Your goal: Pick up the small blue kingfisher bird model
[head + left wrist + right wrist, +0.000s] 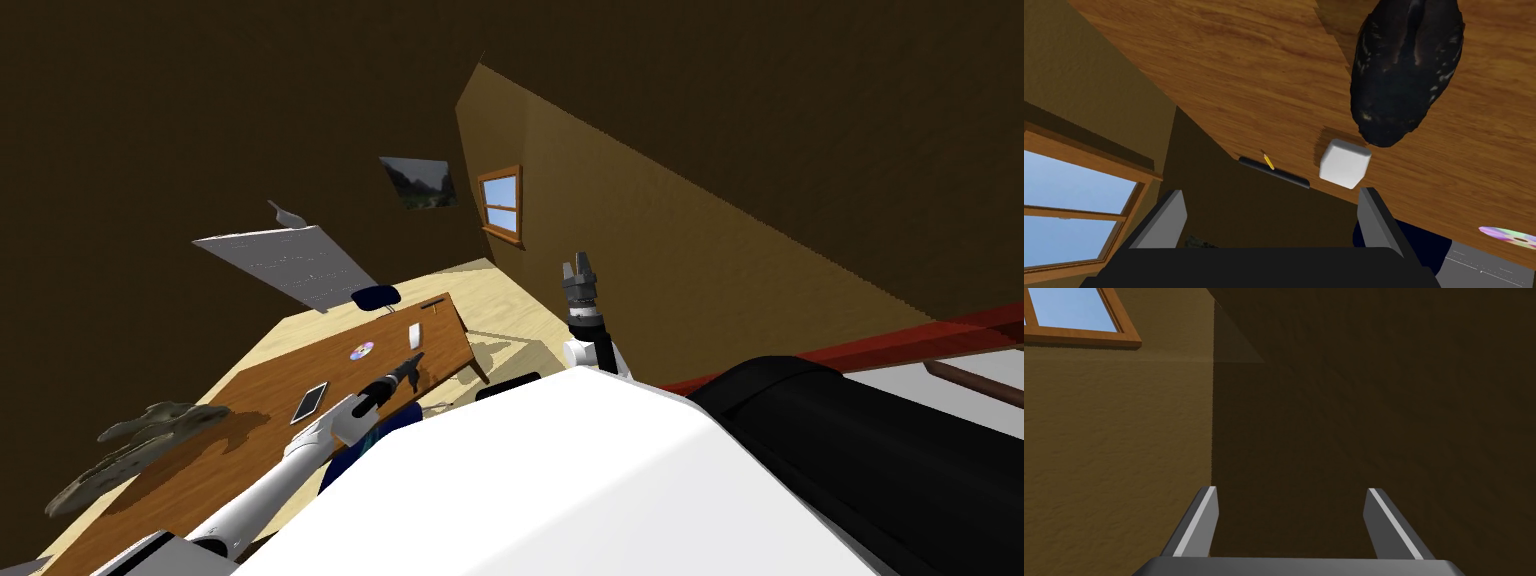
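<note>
Approach stage: bird not yet grasped.
Left gripper (408, 368), left of centre in the head frame, fingers apart and empty; dark bird model (1406, 70) lies just ahead. Right gripper (578, 268) spread, idle.

Left arm (290, 462): smooth white tapered forearm shell, ending in a black cylindrical wrist section. Left gripper (1271, 192): dark box body carrying two thin, flat grey blade fingers (1166, 222) with slanted tips. Right arm (590, 352): rounded white shell, black collar, then a grey ribbed wrist. Right gripper (1291, 489): grey-black body, dark grey blades with a light strip along each inner edge.
</note>
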